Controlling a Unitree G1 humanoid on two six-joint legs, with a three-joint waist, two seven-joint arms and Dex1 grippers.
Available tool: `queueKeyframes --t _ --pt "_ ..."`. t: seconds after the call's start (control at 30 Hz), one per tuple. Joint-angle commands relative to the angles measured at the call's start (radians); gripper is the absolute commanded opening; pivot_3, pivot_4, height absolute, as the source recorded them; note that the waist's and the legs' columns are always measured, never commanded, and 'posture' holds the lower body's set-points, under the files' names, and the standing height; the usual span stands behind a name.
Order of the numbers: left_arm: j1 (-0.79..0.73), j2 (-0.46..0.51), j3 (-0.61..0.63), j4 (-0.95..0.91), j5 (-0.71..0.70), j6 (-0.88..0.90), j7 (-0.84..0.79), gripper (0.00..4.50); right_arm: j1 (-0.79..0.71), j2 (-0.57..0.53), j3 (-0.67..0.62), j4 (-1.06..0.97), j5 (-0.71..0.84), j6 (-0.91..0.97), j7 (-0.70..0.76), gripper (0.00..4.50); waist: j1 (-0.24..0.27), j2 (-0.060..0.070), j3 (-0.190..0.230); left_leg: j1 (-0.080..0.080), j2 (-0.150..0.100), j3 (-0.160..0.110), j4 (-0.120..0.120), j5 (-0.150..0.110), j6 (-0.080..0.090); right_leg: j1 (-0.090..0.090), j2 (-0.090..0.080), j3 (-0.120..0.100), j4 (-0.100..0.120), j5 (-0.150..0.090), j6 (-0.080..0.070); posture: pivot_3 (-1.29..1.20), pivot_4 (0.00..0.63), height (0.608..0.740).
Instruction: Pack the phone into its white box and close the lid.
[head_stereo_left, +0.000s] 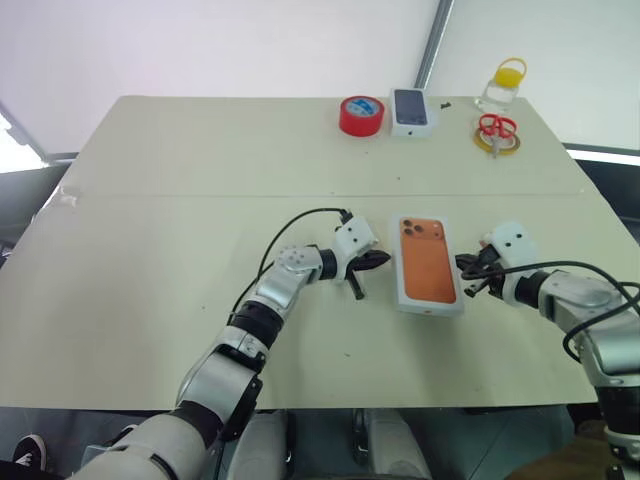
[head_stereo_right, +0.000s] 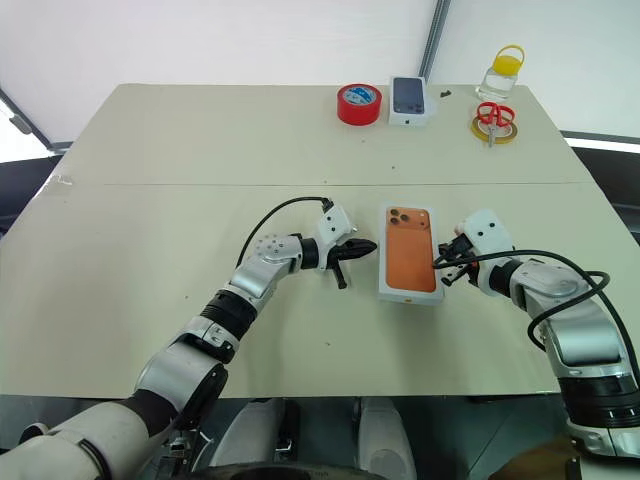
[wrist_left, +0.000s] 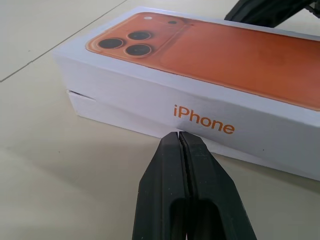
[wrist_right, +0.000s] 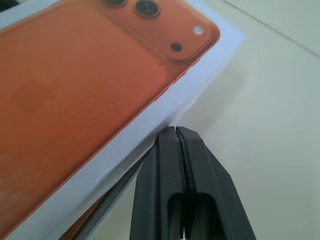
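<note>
Wrist views show both end effectors (wrist_left: 181, 136) (wrist_right: 175, 131) shut beside the lid (head_stereo_left: 428, 260).

We reckon it's a lab: plain beige table (head_stereo_left: 200, 180), white backdrop, props like red tape (head_stereo_left: 361, 115), scissors (head_stereo_left: 496, 127), bottle (head_stereo_left: 503, 85).

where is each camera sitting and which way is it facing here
Left eye view: on the head, looking forward and down over the table; both arms show, left gripper and right gripper flanking the lid.
Right eye view: beside it, same scene; red tape roll and scissors at the far edge.
Left wrist view: looks along its shut fingers at the lid's lettered side.
Right wrist view: looks along its shut fingers at the lid's opposite edge.
Shared: the wrist views face the same lid from opposite sides.
</note>
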Motion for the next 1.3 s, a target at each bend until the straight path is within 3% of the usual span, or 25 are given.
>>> queueKeyframes --t 0.03,0.6,1.3 --pt "-0.015 -0.022 -0.007 -0.014 0.005 -0.016 0.019 0.0 -0.029 0.013 0.015 0.0 -0.027 -0.027 -0.008 0.03 0.0 0.0 0.0 0.0 0.0 0.0 0.0 0.0 0.0 0.0 0.0 0.0 0.0 0.0 0.0 0.0 0.15 0.739" --pt "0.001 -0.012 -0.008 -0.032 0.001 -0.007 0.031 0.0 -0.052 0.028 0.016 0.071 -0.098 -0.065 -0.037 0.03 0.0 0.0 0.0 0.0 0.0 0.0 0.0 0.0 0.0 0.0 0.0 0.0 0.001 0.0 0.0 0.0 0.15 0.739" --pt "0.014 -0.031 -0.027 -0.049 0.016 -0.031 0.049 0.0 -0.193 0.092 0.06 0.211 -0.189 -0.154 -0.106 0.03 -0.001 0.0 0.0 0.001 -0.001 0.0 0.0 0.0 0.0 0.0 0.0 0.0 0.002 0.0 0.0 0.0 0.15 0.739"
